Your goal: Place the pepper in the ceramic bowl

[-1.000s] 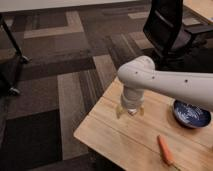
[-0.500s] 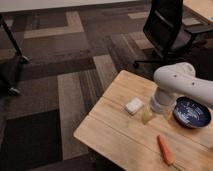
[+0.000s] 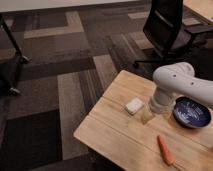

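Three items on the wooden counter (image 3: 110, 132). Tool (image 3: 148, 117) hangs low over it, partly open. White block (image 3: 134, 105) just beside the tool, camera-left. Ceramic bowl (image 3: 192, 112) near, on the opposite side. Pepper (image 3: 165, 149) lies flat, nearer the camera than the tool, outside the bowl.

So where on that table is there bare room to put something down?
The wide stretch of table in front of the block, left of the pepper. Crowded: the gripper hangs between block and bowl.
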Robot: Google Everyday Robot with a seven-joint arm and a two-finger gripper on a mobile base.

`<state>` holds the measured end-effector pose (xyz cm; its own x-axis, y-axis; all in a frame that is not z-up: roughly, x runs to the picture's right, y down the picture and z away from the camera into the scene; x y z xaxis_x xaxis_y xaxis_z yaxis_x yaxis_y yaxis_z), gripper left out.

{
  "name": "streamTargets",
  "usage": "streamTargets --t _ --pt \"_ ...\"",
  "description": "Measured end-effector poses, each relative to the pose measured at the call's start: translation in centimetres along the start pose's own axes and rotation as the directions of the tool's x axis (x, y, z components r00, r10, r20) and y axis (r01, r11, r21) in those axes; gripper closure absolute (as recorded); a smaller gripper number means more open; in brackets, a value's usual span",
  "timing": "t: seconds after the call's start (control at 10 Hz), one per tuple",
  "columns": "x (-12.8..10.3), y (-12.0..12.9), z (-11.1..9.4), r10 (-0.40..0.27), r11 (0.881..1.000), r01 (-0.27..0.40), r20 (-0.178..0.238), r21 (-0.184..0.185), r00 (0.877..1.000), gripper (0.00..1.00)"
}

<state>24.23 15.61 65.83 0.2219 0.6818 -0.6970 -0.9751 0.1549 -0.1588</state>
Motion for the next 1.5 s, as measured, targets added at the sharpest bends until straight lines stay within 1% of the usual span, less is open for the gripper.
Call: streamTargets --t 0.1,0.3,0.4,0.5,0.6,0.7,0.8,1.0,1.2,1.3,1.5 --pt "1.1 -0.8 0.7 0.01 1.0 -0.01 -0.018 -0.003 1.0 0.35" --pt "3.4 -2.4 1.8 0.018 1.0 -0.019 -0.044 -0.02 0.999 0.35" --pt "4.2 -3.1 2.2 -0.001 1.0 0.0 -0.051 -0.015 0.999 0.35" --pt "5.0 -4.1 2.9 -0.039 0.999 0.039 -0.047 -0.001 0.998 0.35" --pt "5.4 -4.5 3.3 -0.063 0.998 0.063 -0.037 0.009 0.997 0.35" --pt "5.7 -4.6 3.6 -0.089 0.996 0.09 -0.021 0.021 0.996 0.35" --pt "6.5 -4.5 4.0 -0.115 0.993 0.115 -0.002 0.039 0.993 0.35" --pt "7.8 -3.8 4.9 -0.126 0.99 0.124 0.023 0.06 0.992 0.35" --pt "8.8 -3.4 5.9 -0.127 0.989 0.125 0.02 0.074 0.992 0.35" --pt "9.4 -3.2 6.7 -0.133 0.987 0.131 0.016 0.093 0.991 0.35" --pt "9.8 -3.0 8.0 -0.137 0.985 0.134 0.02 0.112 0.99 0.35"
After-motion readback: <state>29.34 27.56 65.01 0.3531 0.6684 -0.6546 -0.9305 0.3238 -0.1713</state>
